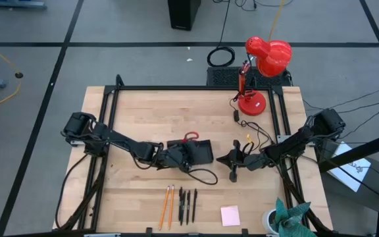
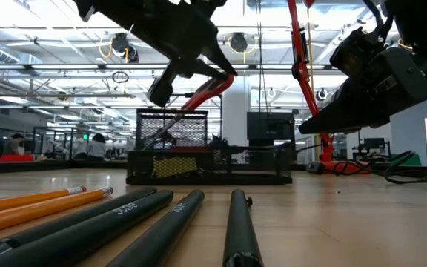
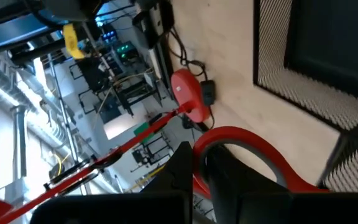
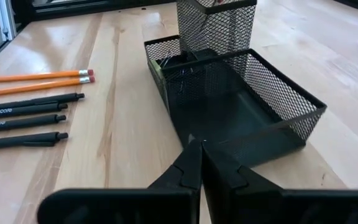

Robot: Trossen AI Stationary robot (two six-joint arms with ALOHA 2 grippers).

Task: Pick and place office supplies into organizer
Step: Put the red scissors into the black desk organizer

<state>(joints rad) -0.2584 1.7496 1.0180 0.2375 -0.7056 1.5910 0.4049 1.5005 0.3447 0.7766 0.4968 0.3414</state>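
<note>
gripping the red-handled scissors (image 3: 244, 146) by a handle loop, the left hand (image 1: 184, 157) hung over the mesh organizer (image 1: 201, 153) mid-bench, likely to drop them in; the right hand (image 1: 234, 160) waited beside it, pinched shut and empty.

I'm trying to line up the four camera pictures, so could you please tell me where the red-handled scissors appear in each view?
High view: the red-handled scissors show at the organizer's far edge, by the left gripper.
Low view: red handle under the left gripper, above the organizer.
Left wrist view: red loop at the fingers, the organizer close by.
Right wrist view: scissors not visible.
Shared landmark: the organizer, in all four.
</note>
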